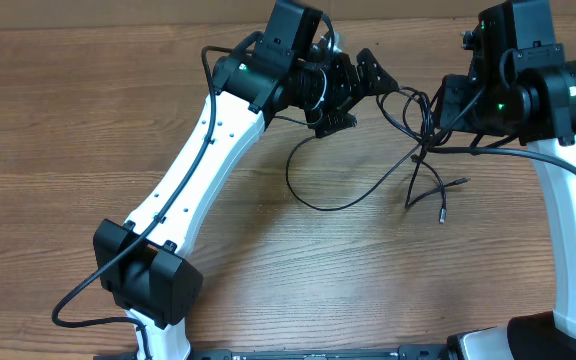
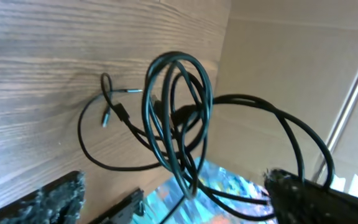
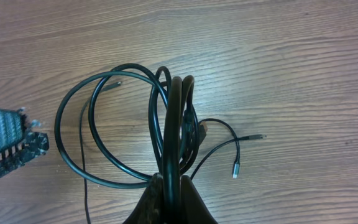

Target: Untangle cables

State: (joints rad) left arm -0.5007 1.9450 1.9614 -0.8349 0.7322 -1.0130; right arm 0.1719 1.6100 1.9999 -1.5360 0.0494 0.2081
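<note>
Worktop (image 1: pixel 88 120): wood-grain.
Left tool (image 2: pixel 182 199): fingers spread wide, cable loops hanging between them.
Right tool (image 3: pixel 171 186): pressed together, pinching the cables (image 3: pixel 173 134).
Cables: tangled bundle, long axis running straight out from the right tool; plug ends (image 3: pixel 236 168) dangle above the worktop.

No readable text, label or number anywhere.

Cables (image 1: pixel 423 150) held above table (image 1: pixel 68 120), R of ctr
</note>
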